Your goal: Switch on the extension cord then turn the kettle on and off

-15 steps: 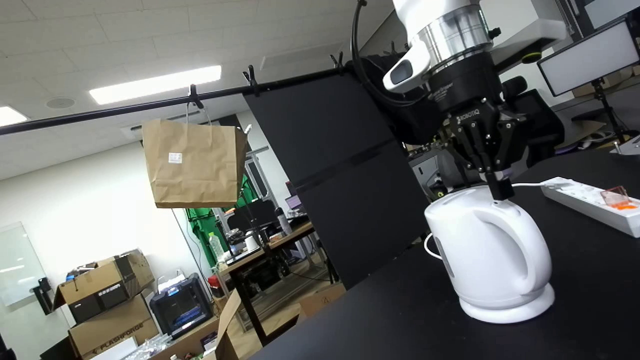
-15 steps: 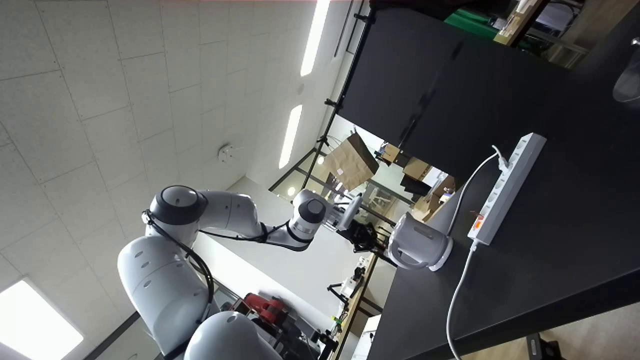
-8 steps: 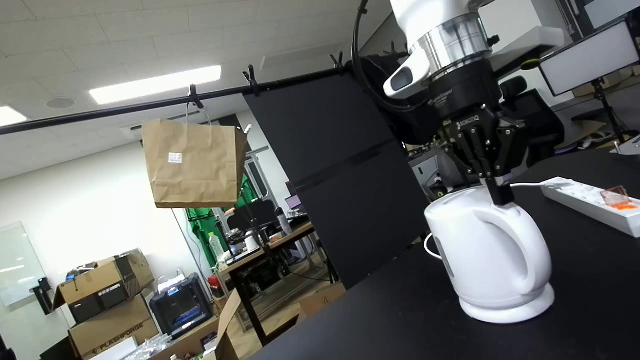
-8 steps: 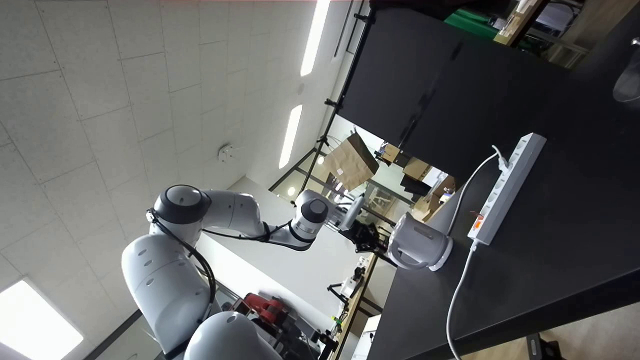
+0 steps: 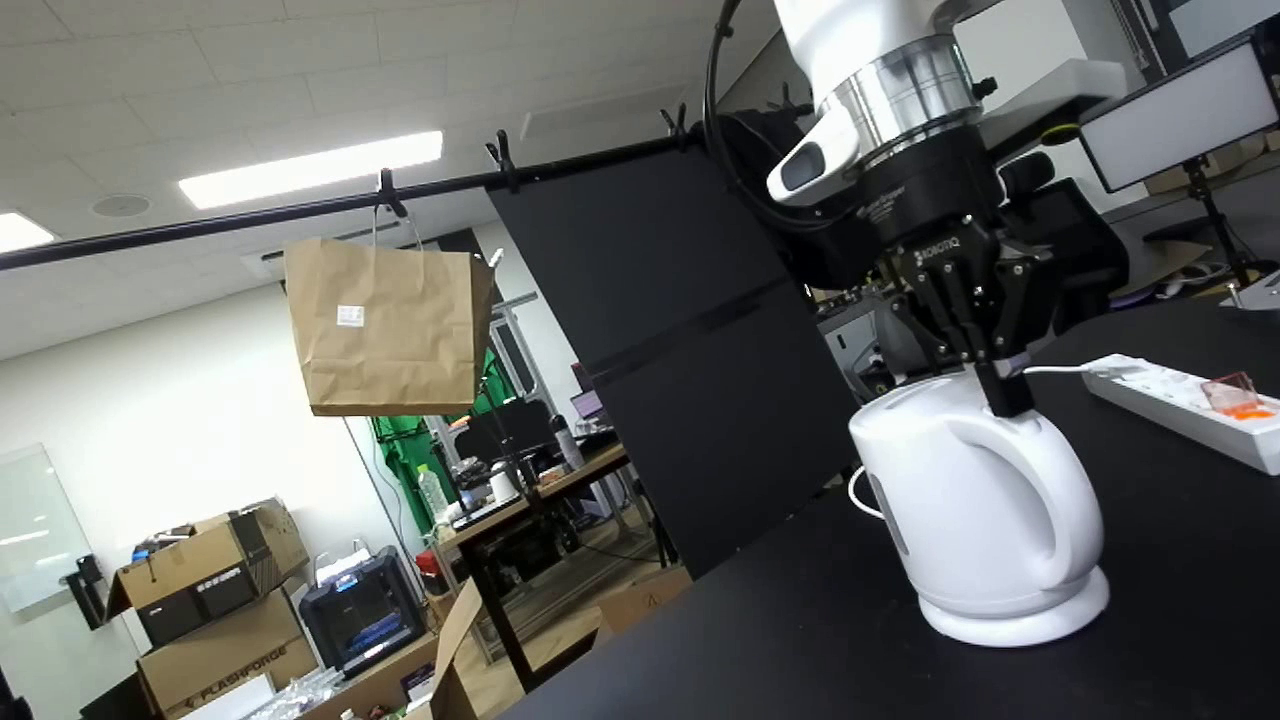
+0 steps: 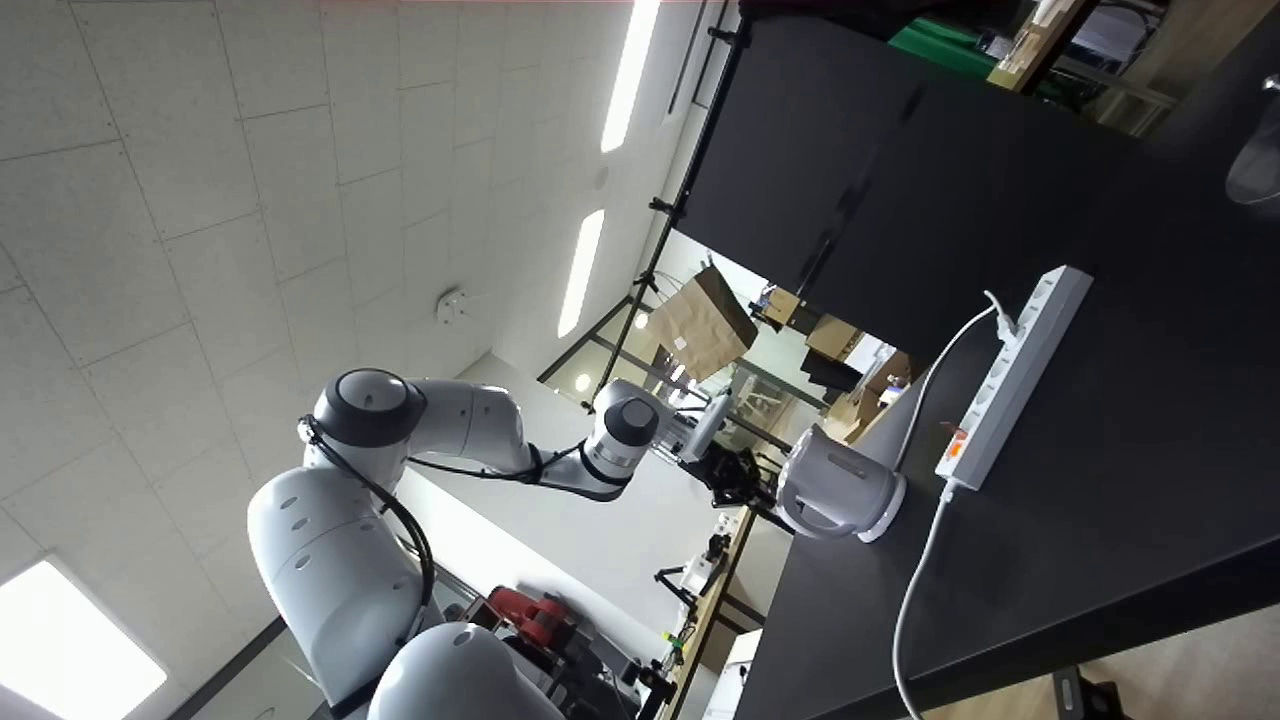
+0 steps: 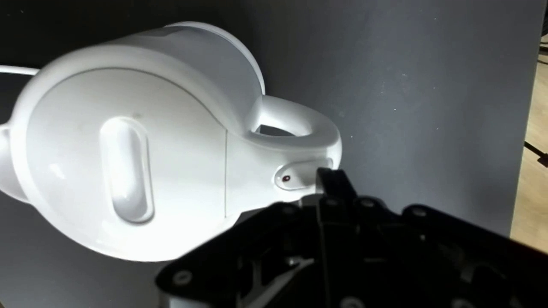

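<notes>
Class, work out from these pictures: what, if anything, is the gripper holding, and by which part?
Nothing is held: the gripper is shut, positioned at the oval switch atop the handle of the electric kettle.

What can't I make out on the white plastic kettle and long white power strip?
Wrist view: oval white switch on the kettle, outer end partly hidden by the black pincer.
Wrist view: spout, cut off by the left edge.
An exterior view: white cable of the power strip, cut off by the bottom edge.
</notes>
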Controlling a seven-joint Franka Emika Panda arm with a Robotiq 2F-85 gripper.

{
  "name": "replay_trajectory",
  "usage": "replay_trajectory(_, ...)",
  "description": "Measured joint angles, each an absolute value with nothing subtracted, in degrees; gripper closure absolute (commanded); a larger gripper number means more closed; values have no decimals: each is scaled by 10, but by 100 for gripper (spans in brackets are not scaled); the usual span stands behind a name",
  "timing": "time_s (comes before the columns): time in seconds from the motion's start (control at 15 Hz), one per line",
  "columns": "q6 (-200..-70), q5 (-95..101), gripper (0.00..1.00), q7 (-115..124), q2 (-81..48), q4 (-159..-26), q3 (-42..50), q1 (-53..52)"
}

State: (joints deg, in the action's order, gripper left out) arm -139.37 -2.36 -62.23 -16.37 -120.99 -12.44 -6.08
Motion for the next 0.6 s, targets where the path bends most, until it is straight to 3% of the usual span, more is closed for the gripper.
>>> replay_trajectory(0.6, -1385, -24, 100, -622, -168, -1208, -126, -61)
